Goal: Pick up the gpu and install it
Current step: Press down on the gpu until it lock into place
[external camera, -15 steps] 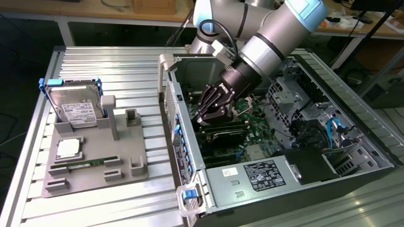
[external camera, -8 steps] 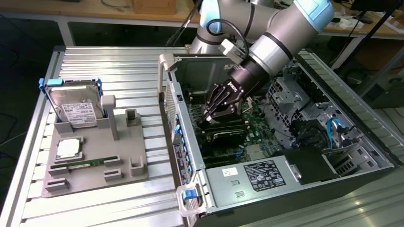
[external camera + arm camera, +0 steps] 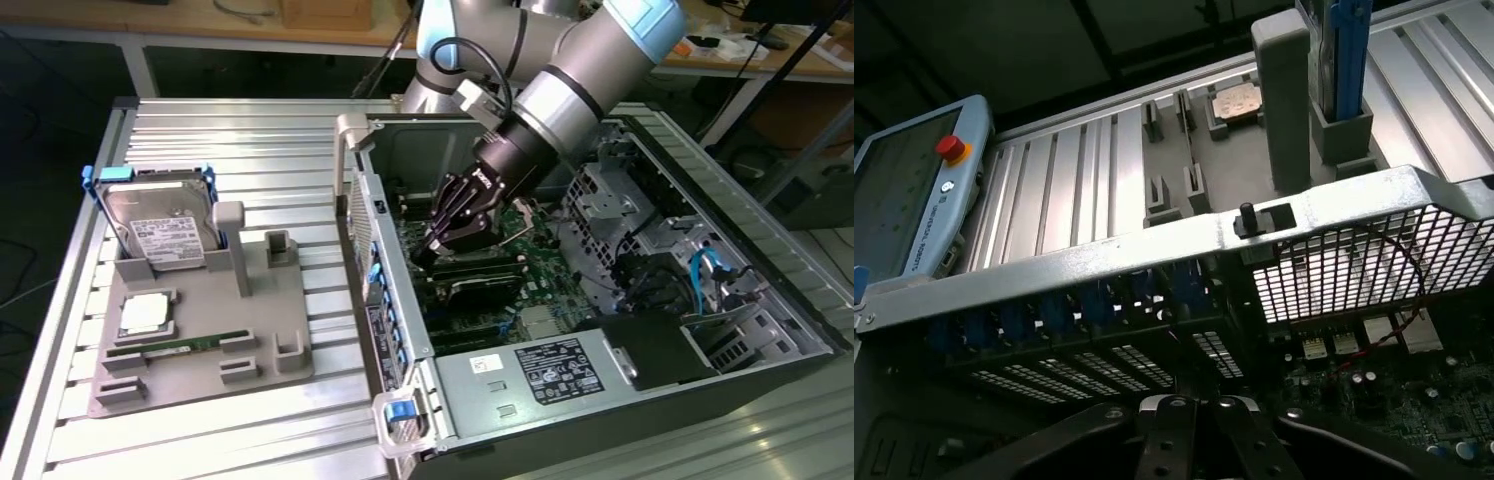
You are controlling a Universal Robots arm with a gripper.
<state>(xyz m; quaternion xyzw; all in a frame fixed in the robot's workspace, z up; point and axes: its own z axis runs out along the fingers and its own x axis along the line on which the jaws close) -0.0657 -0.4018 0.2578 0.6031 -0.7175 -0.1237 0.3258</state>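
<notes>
Gpu [image 3: 478, 283], flat dark card, in metal case [image 3: 747, 230], black fingers [image 3: 447, 243] closed above

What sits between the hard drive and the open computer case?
In the exterior view, the grey holder tray's upright posts and bare slatted aluminium table lie between the hard drive and the computer case.

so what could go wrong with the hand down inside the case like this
The hand is shut, low over the gpu on the motherboard; pressing off-line could strain the card or slot. It also sits close to the case's rear wall, so sideways drift might knock it.
</notes>
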